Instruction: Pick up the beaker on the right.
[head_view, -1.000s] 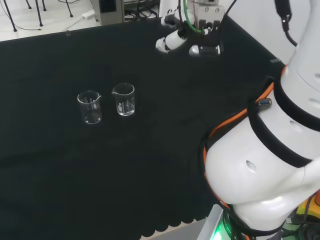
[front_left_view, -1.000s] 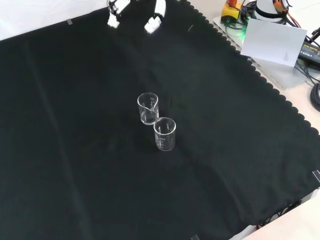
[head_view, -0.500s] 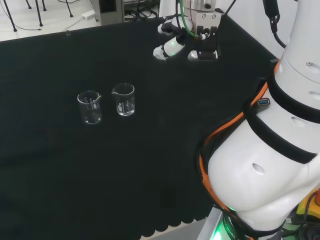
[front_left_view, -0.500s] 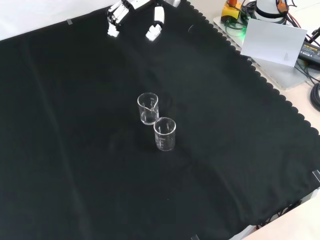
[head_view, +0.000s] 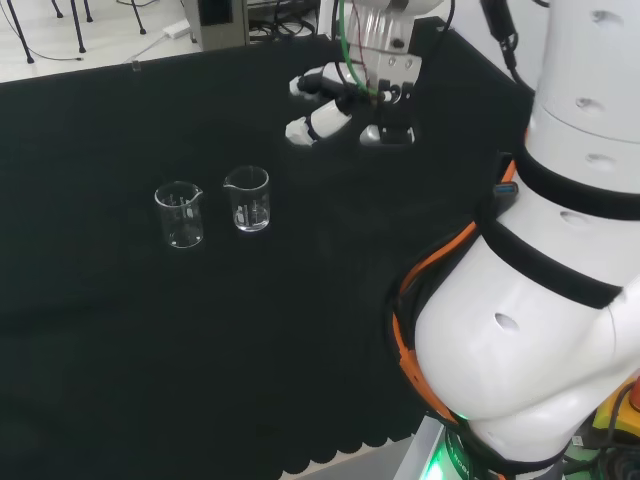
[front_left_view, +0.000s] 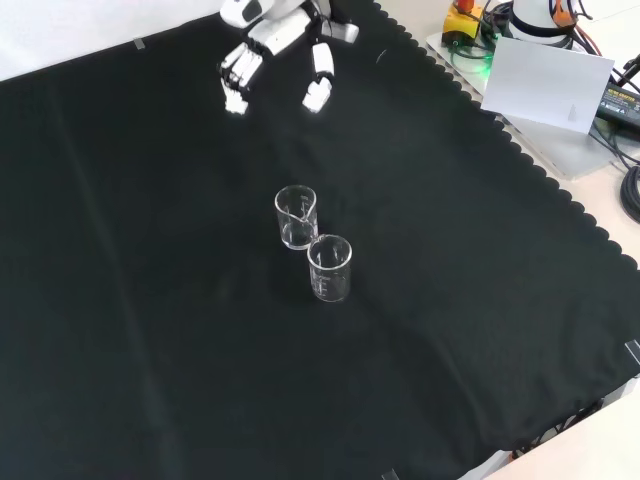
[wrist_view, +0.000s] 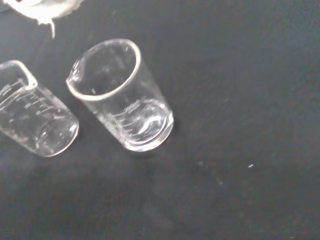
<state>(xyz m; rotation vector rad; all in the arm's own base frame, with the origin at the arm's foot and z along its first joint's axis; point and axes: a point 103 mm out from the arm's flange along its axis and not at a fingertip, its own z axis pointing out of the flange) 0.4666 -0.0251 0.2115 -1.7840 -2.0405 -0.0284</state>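
So the hand (head_view: 335, 105) is coming down and left from the top edge of the head view, fingers relaxed and empty, closing on the right beaker (head_view: 247, 199) that's sitting mid-left on the desk (head_view: 150, 330) beside the other beaker (head_view: 180, 214), nothing touched yet.

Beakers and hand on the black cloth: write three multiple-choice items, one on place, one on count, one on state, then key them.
1. In the head view, the hand is
A. up and right of both beakers
B. between the beakers
C. below them

2. How many beakers stand on the cloth?
A. one
B. two
C. four

3. The right beaker in the head view is
A. tipped over
B. lifted
C. upright, untouched

Key: 1 A, the hand hangs apart from the left beaker and its neighbour; 2 B, the front view shows a pair; 3 C, it stands on the cloth with nothing touching it.
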